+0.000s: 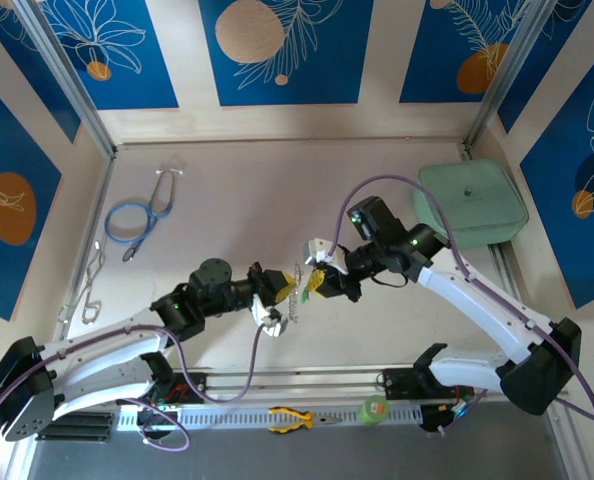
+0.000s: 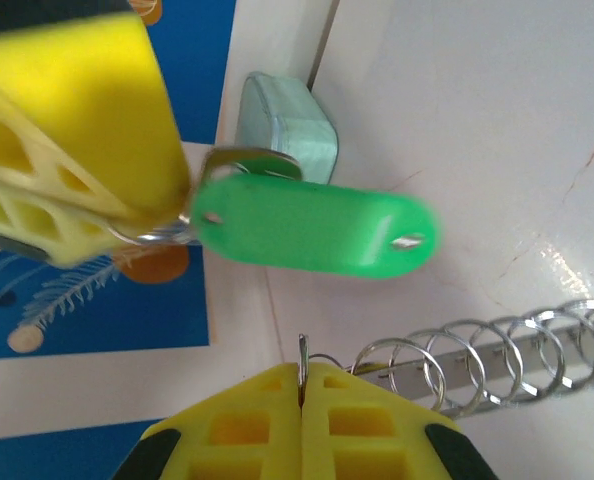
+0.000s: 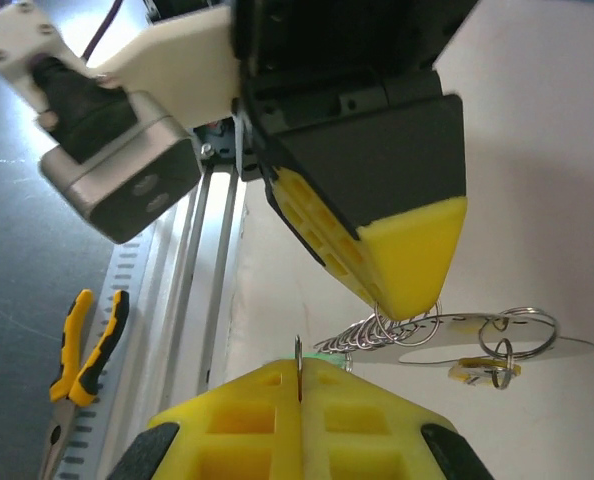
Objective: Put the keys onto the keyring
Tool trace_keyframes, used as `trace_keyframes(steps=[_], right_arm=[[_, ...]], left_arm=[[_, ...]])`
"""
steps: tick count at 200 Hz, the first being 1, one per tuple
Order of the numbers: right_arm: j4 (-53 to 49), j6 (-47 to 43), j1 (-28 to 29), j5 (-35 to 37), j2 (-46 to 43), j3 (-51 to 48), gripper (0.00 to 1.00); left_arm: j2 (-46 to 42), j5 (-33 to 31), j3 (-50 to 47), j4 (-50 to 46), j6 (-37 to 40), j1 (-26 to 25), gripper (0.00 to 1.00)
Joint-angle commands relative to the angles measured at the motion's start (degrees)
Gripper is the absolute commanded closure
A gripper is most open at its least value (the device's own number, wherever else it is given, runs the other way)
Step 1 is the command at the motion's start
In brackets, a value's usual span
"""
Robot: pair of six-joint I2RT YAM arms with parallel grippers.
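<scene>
both pairs of jaws are nearly shut, with only a thin gap between the yellow pads.

in the left wrist view the left gripper [image 2: 301, 392] sits at 6 o'clock. its pads are closed on a thin sliver of metal ring that stands up between them. from that pinch the keyring [image 2: 497, 348], a row of silver rings, runs out toward 3 o'clock over the pale table [image 2: 497, 130]. the green key [image 2: 312, 232] hangs near the middle, at 12 o'clock from the left gripper and apart from it. the metal at its 9 o'clock end is pinched under the other arm's yellow pad. a mint-green box [image 2: 287, 125] stands behind it at 12 o'clock.

in the right wrist view the right gripper [image 3: 299, 388] is at 6 o'clock, pads shut on a thin metal edge. the left arm's black and yellow finger comes down from 12 o'clock with a bunch of rings at its tip. the yellow key [image 3: 482, 370] shows at 4 o'clock from that tip, with two larger rings just beside it. i cannot tell whether it is threaded on.

yellow-handled pliers [image 3: 82, 360] lie at 8 o'clock.

from above, the two grippers meet near the table's middle, with the keyring between their tips. a stethoscope [image 1: 142, 215] lies at 10 o'clock and a green tape roll [image 1: 375, 408] at 5 o'clock.
</scene>
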Motion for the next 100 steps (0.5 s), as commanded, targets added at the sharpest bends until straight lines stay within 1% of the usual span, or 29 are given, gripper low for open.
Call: trace_keyframes(steps=[1,44,100], right_arm=[[-4.3,2.2,0.5,0.9,1.4,2.3,1.00],[-5.4,5.2,0.9,4.2,3.5,3.1,1.00],[-5.1,8.7,1.5,6.4,6.3,5.3,1.00]], left_arm=[[-0.7,-2.1,0.6,1.0,7.4,-1.1,1.00],[0.4,-3.2,1.7,-0.1,10.6,-2.0,1.00],[0.3,-5.1,2.5,-1.1,13.4,-3.4,1.00]])
